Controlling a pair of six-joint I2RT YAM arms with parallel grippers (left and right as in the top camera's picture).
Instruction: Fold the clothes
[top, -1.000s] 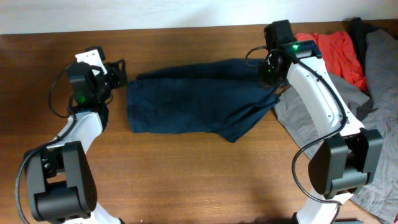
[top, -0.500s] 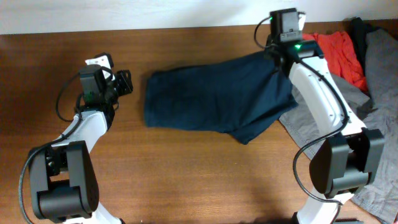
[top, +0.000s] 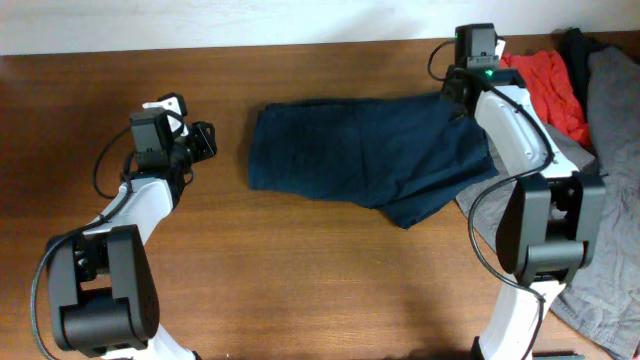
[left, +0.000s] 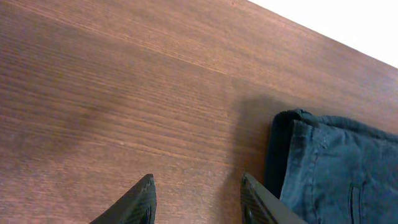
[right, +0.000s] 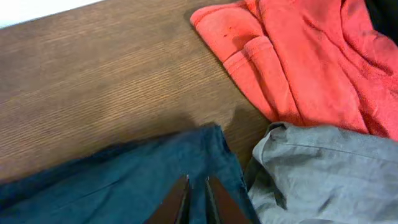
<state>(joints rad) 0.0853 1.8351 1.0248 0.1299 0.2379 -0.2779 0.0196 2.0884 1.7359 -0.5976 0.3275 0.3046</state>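
The dark navy shorts (top: 365, 160) lie spread across the middle of the wooden table, one corner drooping toward the front. My right gripper (top: 462, 92) is slightly open and empty above the shorts' far right edge; in the right wrist view the fingers (right: 197, 185) hover over the navy fabric (right: 124, 180). My left gripper (top: 205, 142) is open and empty, just left of the shorts' left edge. In the left wrist view its fingers (left: 198, 193) hover over bare wood beside the shorts' hem (left: 329, 168).
A red-orange garment (top: 545, 85) and a large light grey garment (top: 600, 170) are heaped at the right end of the table, touching the shorts' right side. They also show in the right wrist view (right: 298, 56) (right: 323, 174). A white wall runs along the far edge.
My right gripper has dragged the shorts to the right and toward the far edge. The shorts' left edge has slid away from my left gripper, which shifted slightly right.
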